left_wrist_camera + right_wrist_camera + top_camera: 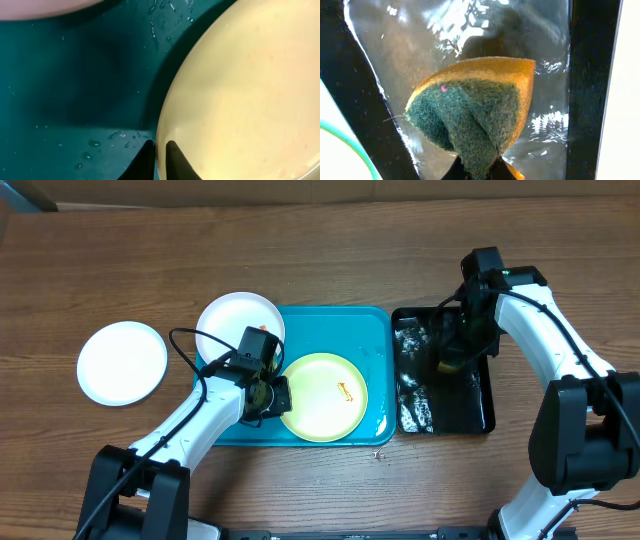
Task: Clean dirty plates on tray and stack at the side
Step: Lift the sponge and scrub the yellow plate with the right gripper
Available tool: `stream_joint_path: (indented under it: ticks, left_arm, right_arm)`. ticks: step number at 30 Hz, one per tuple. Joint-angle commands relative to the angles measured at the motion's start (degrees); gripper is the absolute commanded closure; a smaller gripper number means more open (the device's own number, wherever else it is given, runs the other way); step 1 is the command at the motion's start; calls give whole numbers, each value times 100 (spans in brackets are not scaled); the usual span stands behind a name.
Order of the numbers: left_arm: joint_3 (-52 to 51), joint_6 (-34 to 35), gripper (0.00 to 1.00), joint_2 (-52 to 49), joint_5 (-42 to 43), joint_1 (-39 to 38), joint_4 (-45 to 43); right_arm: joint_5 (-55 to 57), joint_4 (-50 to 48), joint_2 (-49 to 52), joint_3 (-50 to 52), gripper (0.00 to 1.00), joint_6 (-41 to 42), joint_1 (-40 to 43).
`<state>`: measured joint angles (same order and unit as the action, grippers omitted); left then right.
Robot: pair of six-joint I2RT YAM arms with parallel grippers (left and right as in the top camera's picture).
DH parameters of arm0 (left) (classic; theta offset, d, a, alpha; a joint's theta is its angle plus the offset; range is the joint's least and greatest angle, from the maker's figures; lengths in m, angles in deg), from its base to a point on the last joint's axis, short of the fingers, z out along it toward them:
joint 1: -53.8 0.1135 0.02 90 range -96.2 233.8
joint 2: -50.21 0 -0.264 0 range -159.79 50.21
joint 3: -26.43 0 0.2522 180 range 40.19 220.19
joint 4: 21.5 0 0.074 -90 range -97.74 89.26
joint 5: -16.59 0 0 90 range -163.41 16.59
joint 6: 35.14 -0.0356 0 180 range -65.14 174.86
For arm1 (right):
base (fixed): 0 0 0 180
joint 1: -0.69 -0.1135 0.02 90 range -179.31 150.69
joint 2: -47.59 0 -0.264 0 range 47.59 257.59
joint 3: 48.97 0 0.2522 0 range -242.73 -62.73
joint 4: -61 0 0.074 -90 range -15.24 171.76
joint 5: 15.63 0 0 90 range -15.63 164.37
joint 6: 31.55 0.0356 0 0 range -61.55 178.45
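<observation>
The turquoise tray (pixel 375 340) holds a pale yellow plate (pixel 320 402) with an orange-red smear, and a white plate (pixel 232 320) leans over the tray's left rim. Another white plate (pixel 122 362) lies on the table at the left. My left gripper (pixel 277 395) is shut on the yellow plate's left rim; in the left wrist view (pixel 160 150) one finger is on each side of the rim of the yellow plate (pixel 240 95). My right gripper (pixel 455 352) is shut on a folded green-and-yellow sponge (pixel 475 112) over the water in the black tray (pixel 478 412).
The black tray (pixel 592 75) stands right of the turquoise tray and holds water. Water drops lie on the turquoise tray floor (pixel 75 100). A black cable (pixel 185 345) loops from the left arm over the white plate.
</observation>
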<state>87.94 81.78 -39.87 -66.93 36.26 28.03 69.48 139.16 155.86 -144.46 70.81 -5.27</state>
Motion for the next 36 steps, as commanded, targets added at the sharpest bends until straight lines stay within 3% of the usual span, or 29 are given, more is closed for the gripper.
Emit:
stream_joint_path:
  ticks: [1,4,10,11,13,14,16,22,28,33,36]
  left_arm:
    - [74,13,91,-57,55,-13,-118]
    - [74,20,96,-57,39,-13,-188]
    - [74,149,95,-57,-90,-13,-216]
    - [74,149,91,-57,-79,-13,-216]
    - [74,142,69,-57,9,-13,-195]
    - [74,142,63,-57,59,-13,-164]
    - [61,142,62,-57,63,-17,-118]
    - [-184,144,75,-68,55,-17,-398]
    - [-411,144,76,-68,39,-17,-726]
    - [-415,144,95,-68,35,-17,-872]
    - [-415,146,96,-81,35,-17,-918]
  right_arm:
    - [87,-140,-101,-39,96,-13,-48]
    - [70,-151,-101,-44,96,-11,-48]
    - [98,-81,-111,-83,96,-11,-140]
    - [98,-76,-116,-111,96,-11,-157]
    - [98,9,-142,-201,96,-13,-190]
    - [101,57,-151,-245,96,-15,-210]
    - [101,138,-166,-317,96,-15,-245]
    - [98,199,-166,-348,96,-17,-284]
    - [98,286,-175,-354,96,-22,-310]
    - [92,350,-256,-387,96,-52,-341]
    - [79,505,-328,-566,96,-212,-479]
